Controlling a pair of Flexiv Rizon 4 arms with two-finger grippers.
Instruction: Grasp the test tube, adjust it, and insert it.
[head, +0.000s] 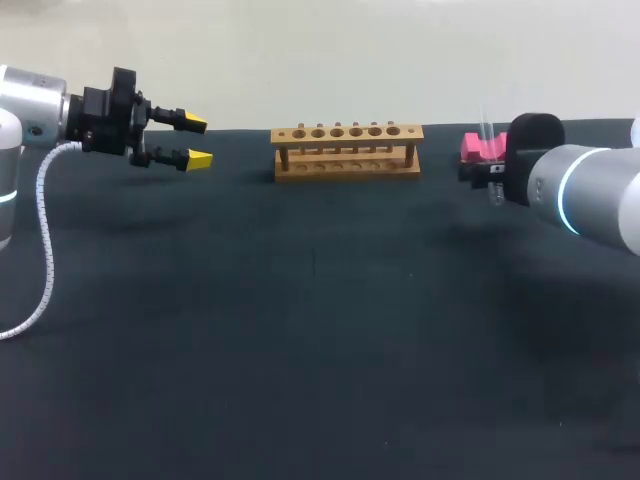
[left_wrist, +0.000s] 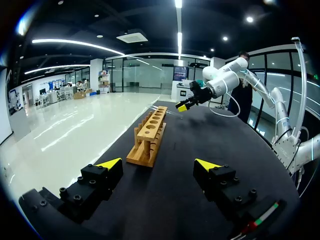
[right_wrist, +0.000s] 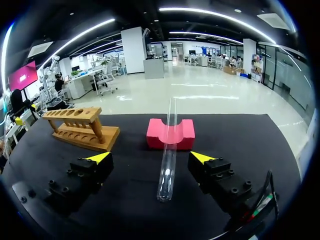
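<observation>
right wrist view puts the test tube (right_wrist: 168, 150) between the spread fingers of my right tool (right_wrist: 151, 157), so i should close gently, centred.

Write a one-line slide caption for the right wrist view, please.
Open right gripper straddles a clear test tube resting on the pink block, with the wooden rack beside it.

**Dark table, three things on it**

The table (head: 320, 350) is covered in a dark, matte cloth. A wooden rack (head: 346, 152) with a row of round holes stands upright near its far edge, about mid-width. Well apart to the right sits a pink block (head: 478, 148) with a notch in its top. A clear test tube (right_wrist: 167, 155) leans in that notch, its rounded end down at the cloth.
</observation>
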